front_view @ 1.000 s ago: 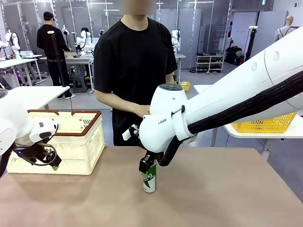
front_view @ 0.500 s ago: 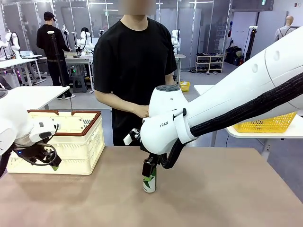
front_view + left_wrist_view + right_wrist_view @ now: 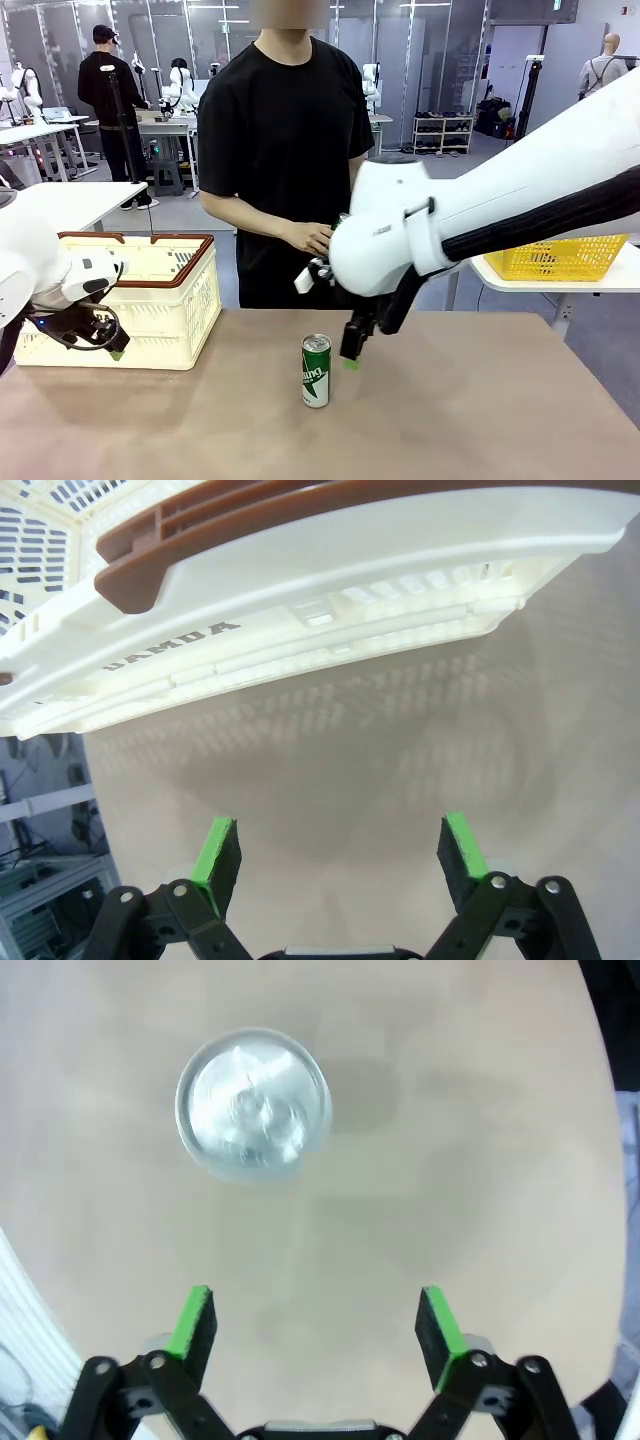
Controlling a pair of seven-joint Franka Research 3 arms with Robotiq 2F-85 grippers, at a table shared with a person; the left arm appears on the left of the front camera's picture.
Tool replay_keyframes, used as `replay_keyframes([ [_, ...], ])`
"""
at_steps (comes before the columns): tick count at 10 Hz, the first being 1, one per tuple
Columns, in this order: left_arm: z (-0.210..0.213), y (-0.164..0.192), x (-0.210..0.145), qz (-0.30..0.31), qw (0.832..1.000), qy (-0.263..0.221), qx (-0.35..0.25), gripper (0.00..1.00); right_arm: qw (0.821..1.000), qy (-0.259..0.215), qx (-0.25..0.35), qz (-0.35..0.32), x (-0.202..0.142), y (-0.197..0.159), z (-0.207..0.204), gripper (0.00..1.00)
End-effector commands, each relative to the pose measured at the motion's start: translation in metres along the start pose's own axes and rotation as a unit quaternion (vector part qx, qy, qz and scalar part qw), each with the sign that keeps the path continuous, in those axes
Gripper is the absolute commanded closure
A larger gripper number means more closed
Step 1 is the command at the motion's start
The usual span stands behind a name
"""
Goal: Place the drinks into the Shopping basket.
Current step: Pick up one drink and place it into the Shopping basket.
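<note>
Front view, nearest zone: tan table top [image 3: 480,420] carries one slim green metal can [image 3: 316,370] with white marks. It stands upright near the middle of the table. The right gripper [image 3: 352,350] hangs just beside this can, on its picture-right side, fingers pointing down and apart from the can.

Right wrist view: jaws stand wide, with nothing between the green pads [image 3: 197,1315]. The can's silver lid lies ahead of the fingers, offset toward the left pad and outside the gap.

Left wrist view: the left gripper [image 3: 338,820] is spread wide and holds nothing. It hangs over bare table, close to the side wall of the cream-white slotted plastic shopping basket [image 3: 380,550], which has a brown rim and "DAMDA" print.

Front view, middle zone: the shopping basket stands at the table's left. The can is well apart from it and outside it.

Far zone: a person in a black T-shirt stands behind the table, one hand [image 3: 312,238] at waist height. A bright yellow mesh basket [image 3: 560,262] rests on a white side table at right.
</note>
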State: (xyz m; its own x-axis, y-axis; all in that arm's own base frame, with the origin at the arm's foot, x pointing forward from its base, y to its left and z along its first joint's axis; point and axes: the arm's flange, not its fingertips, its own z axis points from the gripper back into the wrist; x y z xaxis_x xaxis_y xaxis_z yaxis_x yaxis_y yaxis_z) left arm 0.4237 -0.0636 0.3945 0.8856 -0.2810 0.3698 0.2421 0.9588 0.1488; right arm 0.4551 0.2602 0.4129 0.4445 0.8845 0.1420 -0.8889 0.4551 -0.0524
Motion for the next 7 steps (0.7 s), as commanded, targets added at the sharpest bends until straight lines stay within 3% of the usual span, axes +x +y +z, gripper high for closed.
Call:
replay_keyframes([
  [1, 0.002, 0.001, -0.001, 0.000, 1.000, 0.002, 0.001, 0.00, 0.999, -0.026, 0.020, -0.022, -0.063, -0.003, 0.028, 0.00],
  [3, 0.002, 0.001, -0.001, 0.000, 1.000, 0.002, 0.001, 0.00, 0.990, -0.048, 0.008, -0.130, -0.132, -0.016, 0.053, 0.00],
  [4, 0.002, 0.001, -0.001, 0.000, 1.000, 0.002, 0.001, 0.00, 0.977, -0.054, -0.007, -0.204, -0.160, -0.024, 0.060, 0.00],
  [7, 0.002, 0.001, -0.001, 0.000, 1.000, 0.002, 0.001, 0.00, 0.944, -0.062, -0.025, -0.324, -0.201, -0.029, 0.067, 0.00],
])
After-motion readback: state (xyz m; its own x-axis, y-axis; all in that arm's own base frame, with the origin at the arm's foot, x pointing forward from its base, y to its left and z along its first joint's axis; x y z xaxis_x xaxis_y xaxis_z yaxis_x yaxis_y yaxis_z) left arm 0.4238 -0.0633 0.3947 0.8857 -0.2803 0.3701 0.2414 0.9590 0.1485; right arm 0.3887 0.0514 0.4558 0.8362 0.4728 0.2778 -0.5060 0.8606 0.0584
